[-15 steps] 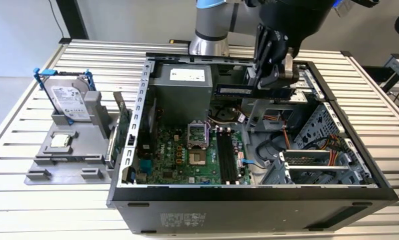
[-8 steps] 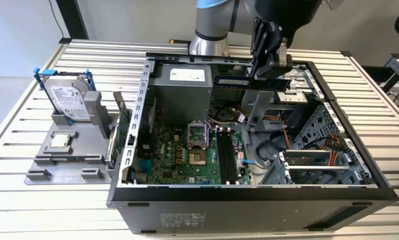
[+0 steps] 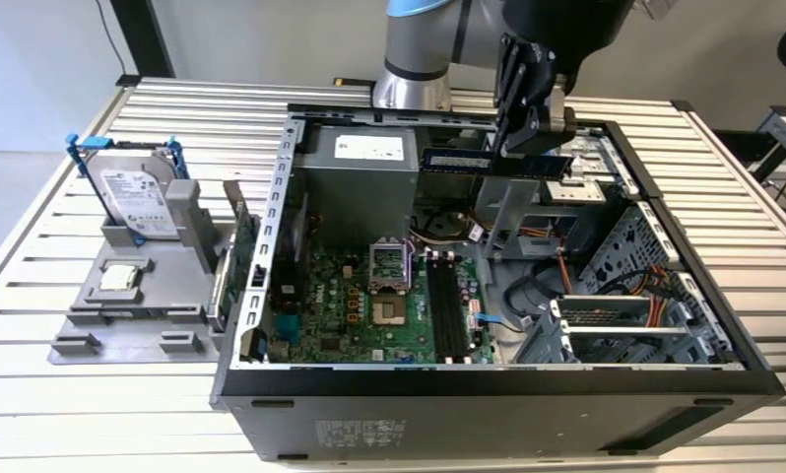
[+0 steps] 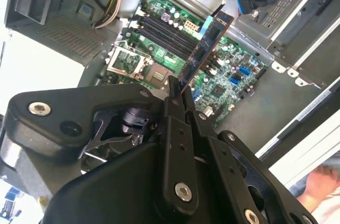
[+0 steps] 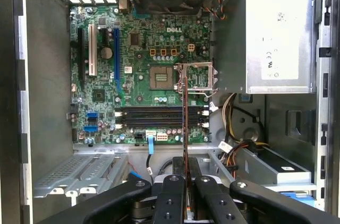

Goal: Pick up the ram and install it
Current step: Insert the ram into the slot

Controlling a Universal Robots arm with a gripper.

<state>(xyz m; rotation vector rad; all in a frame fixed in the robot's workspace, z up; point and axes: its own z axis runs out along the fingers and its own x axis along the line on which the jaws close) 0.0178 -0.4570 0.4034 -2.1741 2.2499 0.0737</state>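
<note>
Slatted table (image 3: 104,414), open case (image 3: 498,382): our gripper (image 3: 531,153) pinches the ram (image 3: 459,160) (roughly level); we should square it with the slots (image 3: 446,305).

At the top centre of the frame you see the gripper (image 3: 527,158) clamped on the ram (image 3: 459,160), which is held level above the open computer case (image 3: 498,394). Lower in the frame, the green motherboard (image 3: 366,305) lies inside the case. At left, a hard drive (image 3: 144,202) stands upright on a grey stand (image 3: 130,320).
</note>
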